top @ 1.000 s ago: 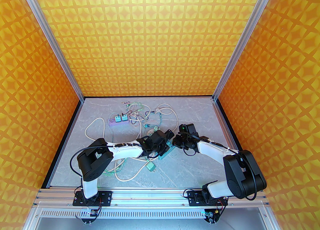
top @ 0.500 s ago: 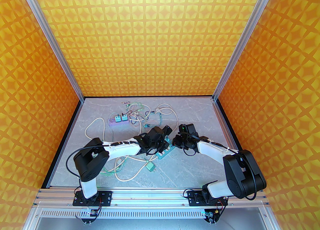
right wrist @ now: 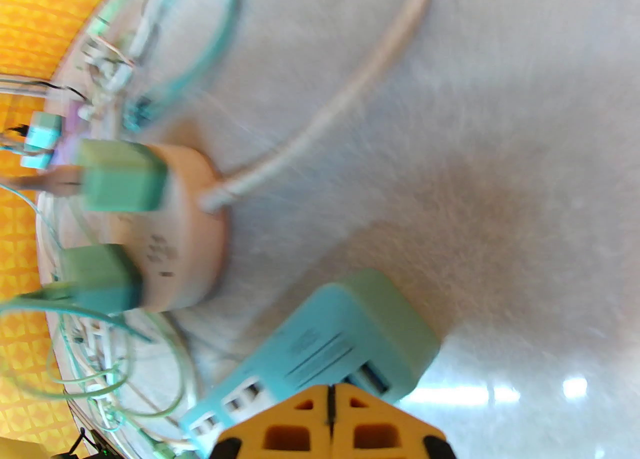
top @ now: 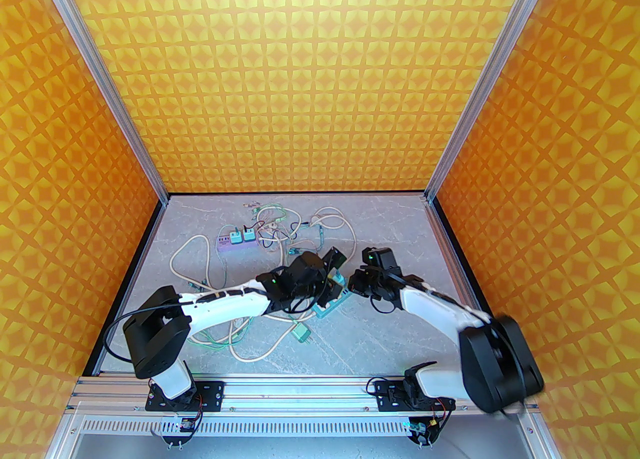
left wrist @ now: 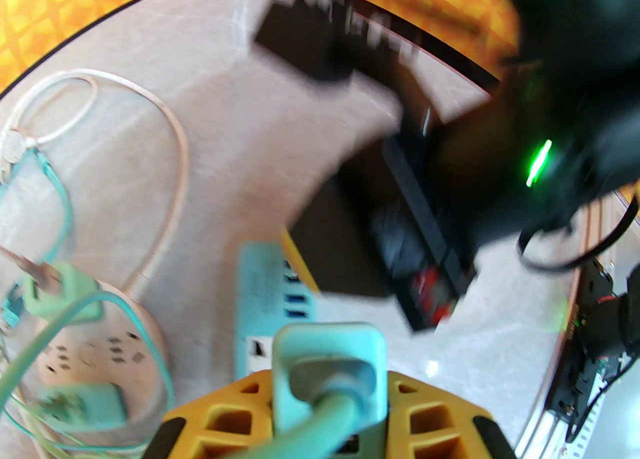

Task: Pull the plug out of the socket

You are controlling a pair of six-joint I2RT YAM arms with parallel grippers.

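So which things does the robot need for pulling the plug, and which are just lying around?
For the job: the teal plug being held; the teal power strip.
Lying about: round socket block; purple power strip; loose green plug; loose cords.

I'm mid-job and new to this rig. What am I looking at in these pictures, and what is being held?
Two robot arms are bolted at the near edge of a table. The overhead picture looks down from above and behind them; the left arm is on the left. The other two come from cameras on the wrists, so yellow jaws show at the bottom. On the table lie a teal power strip, a round socket block, a purple strip and tangled cables. The left jaws are shut on a teal plug over the teal strip; blur hides whether it is out. The right jaws are shut, tips on that strip's end.
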